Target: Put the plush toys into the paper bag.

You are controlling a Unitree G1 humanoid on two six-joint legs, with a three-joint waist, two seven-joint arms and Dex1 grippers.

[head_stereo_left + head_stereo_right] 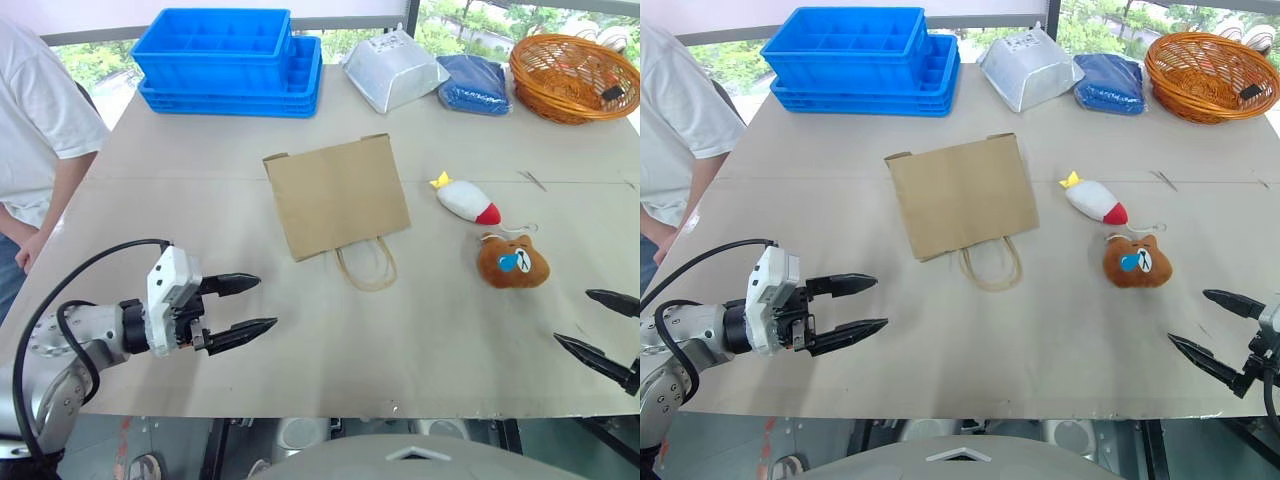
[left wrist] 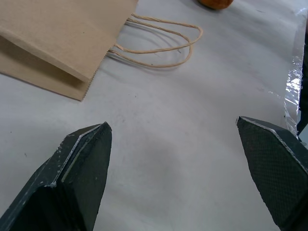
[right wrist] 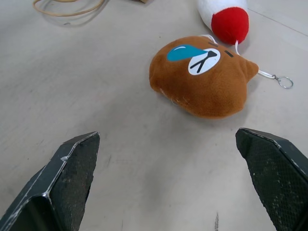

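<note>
Both my pincers spread wide over the bench, nothing gripped.

The paper bag (image 1: 337,195) lies flat ahead of my left pincer (image 1: 240,305) — the bear head (image 1: 512,262) just ahead of my right pincer (image 1: 1210,325), the rocket toy (image 1: 467,200) just beyond the bear.

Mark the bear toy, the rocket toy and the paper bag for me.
bear toy (image 1: 512,263), left eye view, brown face.
rocket toy (image 1: 463,199), left eye view, white body.
paper bag (image 1: 337,194), left eye view, flat side.
</note>
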